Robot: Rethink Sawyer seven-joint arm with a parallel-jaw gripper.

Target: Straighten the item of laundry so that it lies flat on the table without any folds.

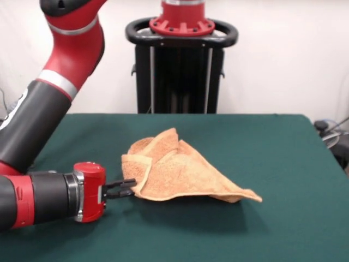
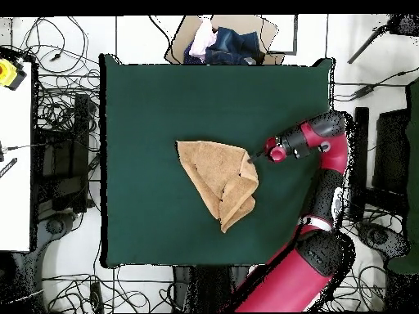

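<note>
The peach terry towel (image 1: pixel 174 172) lies crumpled and folded over itself near the middle of the dark green table (image 1: pixel 272 153). Its right corner tapers to a point that hangs just above the felt. My gripper (image 1: pixel 131 189) reaches in low and level from the left, its black fingers closed on the towel's left edge. In the overhead view the towel (image 2: pixel 217 176) is a rough triangle on the table (image 2: pixel 164 106), with folded layers along its right side. There the gripper (image 2: pixel 259 154) meets the towel's right edge.
The robot's black pedestal (image 1: pixel 181 60) stands behind the table's far edge. In the overhead view a cardboard box of clothes (image 2: pixel 221 45) sits beyond the table's top edge. Cables lie on the floor around it, and a white bench (image 2: pixel 15 147) stands at the left.
</note>
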